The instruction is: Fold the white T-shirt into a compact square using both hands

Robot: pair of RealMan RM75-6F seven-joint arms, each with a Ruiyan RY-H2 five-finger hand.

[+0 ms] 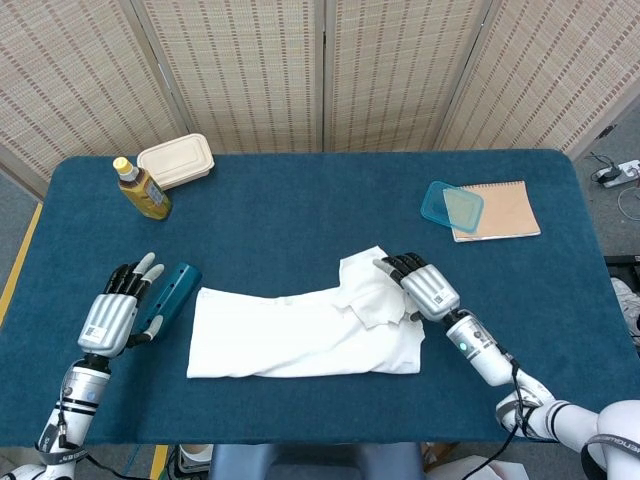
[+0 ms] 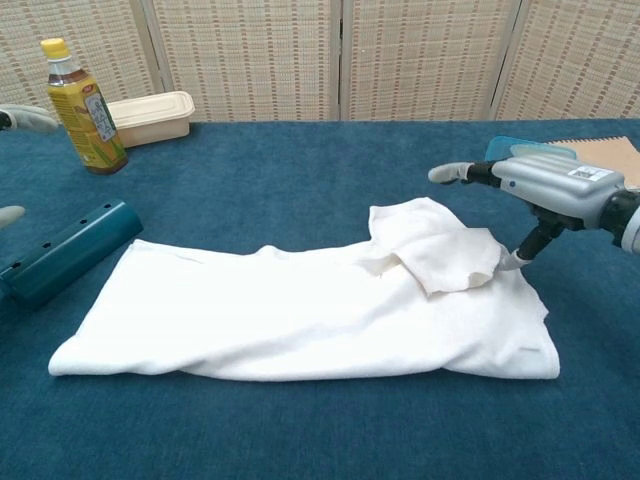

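Cloth, plastic and metal-look surfaces

Soft, matt, creased cloth is seen in the white T-shirt (image 1: 310, 330); the table (image 1: 300, 200) is covered in matt blue fabric; the hands (image 2: 560, 190) appear silvery, smooth.

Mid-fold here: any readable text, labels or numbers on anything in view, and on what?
None can be read.
Bottle: yellow label carries print, too small and blurred to read.
Left hand and right hand: small dark label patches on the backs, unreadable.
White T-shirt, notebook, lunch box: no visible text.
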